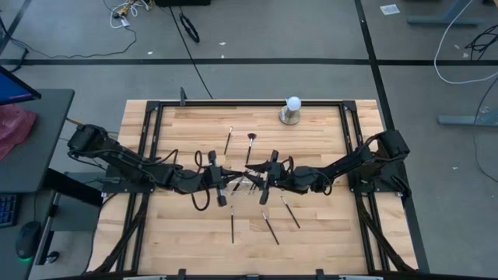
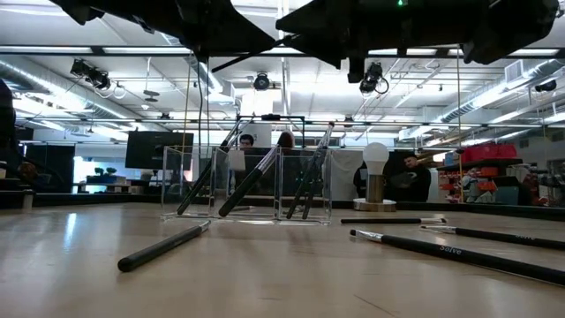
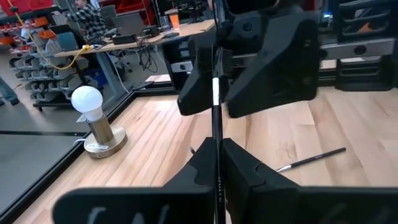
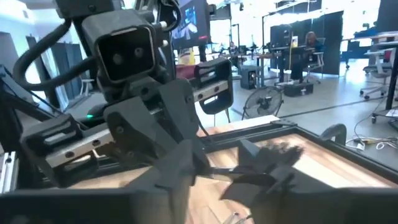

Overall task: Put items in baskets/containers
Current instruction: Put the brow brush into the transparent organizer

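My left gripper (image 3: 218, 144) (image 1: 227, 180) is shut on a thin dark makeup brush (image 3: 216, 118) with a silver ferrule, above the table's middle. Facing it, my right gripper (image 3: 216, 62) (image 1: 261, 176) is open, one finger on either side of the brush's ferrule end with a gap showing at both sides. Below them stands the clear tray (image 2: 247, 187), with several brushes (image 2: 252, 177) leaning on its walls. More brushes lie flat on the wood: two toward the far edge (image 1: 228, 141) (image 1: 250, 146), three toward the near edge (image 1: 232, 225) (image 1: 270, 228) (image 1: 289, 211). My left gripper pinches the brush's dark handle (image 3: 217, 163) between its two fingers. The handle lies along the fingers and runs out past their tips toward my right gripper. The fingers come about level from the table's left. The brush is lifted clear of the table.
A white ball on a round metal base (image 1: 291, 110) (image 2: 377, 177) stands near the far edge. Black frame rails (image 1: 156, 132) run along the table's sides. Bare wood lies at the near left (image 1: 179, 241). People sit in the room beyond the table.
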Controlling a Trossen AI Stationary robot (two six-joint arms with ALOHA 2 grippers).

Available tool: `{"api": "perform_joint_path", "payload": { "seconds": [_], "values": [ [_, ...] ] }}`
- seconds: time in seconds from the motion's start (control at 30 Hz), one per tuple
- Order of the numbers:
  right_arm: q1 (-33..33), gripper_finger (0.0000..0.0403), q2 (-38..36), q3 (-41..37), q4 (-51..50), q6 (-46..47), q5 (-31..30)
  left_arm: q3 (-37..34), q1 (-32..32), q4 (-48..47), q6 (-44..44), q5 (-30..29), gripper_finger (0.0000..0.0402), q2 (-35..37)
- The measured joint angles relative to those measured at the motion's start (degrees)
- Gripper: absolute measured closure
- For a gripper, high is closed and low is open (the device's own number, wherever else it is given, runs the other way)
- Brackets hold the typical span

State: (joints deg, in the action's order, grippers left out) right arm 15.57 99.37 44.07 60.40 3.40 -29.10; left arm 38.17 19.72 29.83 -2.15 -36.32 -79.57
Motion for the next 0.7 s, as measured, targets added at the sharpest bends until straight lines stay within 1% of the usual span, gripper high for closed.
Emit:
{"api": "perform_joint_path", "payload": {
  "seconds": [0.13, 0.23, 0.3, 0.37, 0.43, 0.53, 0.6, 0.7],
  "values": [
    [0.06, 0.0338, 0.0, 0.0, -0.08, -0.6, 0.15, 0.0, -0.01, -0.02, 0.14, 0.08, 0.0385, 0.02],
    [0.47, 0.0384, -0.04, 0.0, -0.88, -2.14, 0.19, 0.0, -0.04, -0.07, 0.16, 0.08, 0.0376, 0.02],
    [0.75, 0.039, -0.72, -0.02, -3.04, -2.86, -0.15, 0.0, -0.04, -0.07, -0.49, 0.29, 0.0361, 0.02],
    [0.8, 0.0382, -2.57, -0.02, -5.67, -2.03, -1.03, 0.0, -0.01, -0.08, -1.87, 0.38, 0.0338, 0.08],
    [0.81, 0.0378, -5.49, 0.02, -10.83, -0.36, -1.41, 0.0, 0.17, -0.13, -2.64, 0.43, 0.0312, 0.39],
    [0.78, 0.0385, -10.54, 1.65, -24.51, 2.29, -1.09, 0.0, 0.75, -1.03, -3.23, -0.36, 0.0273, 1.46],
    [0.74, 0.039, -13.41, 4.2, -34.65, 3.98, 0.4, 0.0, 1.39, -2.98, -3.32, -2.46, 0.0251, 2.61],
    [0.64, 0.039, -14.73, 9.42, -47.75, 5.5, 3.05, -0.02, 2.99, -6.38, -3.39, -6.99, 0.0229, 4.92]
  ]
}}
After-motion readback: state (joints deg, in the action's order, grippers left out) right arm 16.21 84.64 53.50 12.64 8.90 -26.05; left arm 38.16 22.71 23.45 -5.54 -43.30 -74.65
